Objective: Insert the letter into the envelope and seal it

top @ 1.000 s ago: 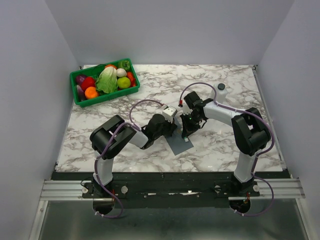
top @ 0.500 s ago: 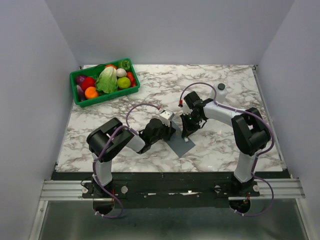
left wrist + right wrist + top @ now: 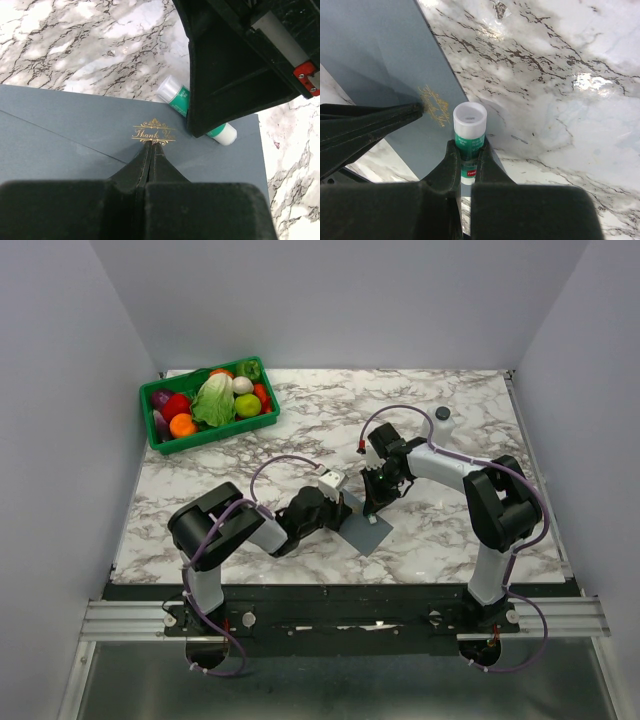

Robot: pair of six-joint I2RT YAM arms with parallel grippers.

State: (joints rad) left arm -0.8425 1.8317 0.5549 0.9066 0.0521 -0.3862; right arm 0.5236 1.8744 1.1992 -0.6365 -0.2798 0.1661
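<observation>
A flat slate-grey paper envelope is laid on the white marble-patterned surface between the two arms. Its flap is folded down, so the gold "Thank You" print at the flap's point is shown. The left gripper is closed fully with nothing between its fingers, and its tips are set on the flap just below the print. A small green glue stick with white ends is clamped in the narrowly parted right gripper and held at the envelope's far edge, close beside the left gripper. Whether the stick touches the paper cannot be told. The thin cream-tan letter is not seen in any view; it is judged to be inside, though this cannot be confirmed. From here, the envelope could be dragged or creased if the pressing tips are slid sideways. The flap could spring open if pressure is released before any adhesive holds. The round stick could be twisted out of so slim a grip. The crowded grippers could be knocked together.
</observation>
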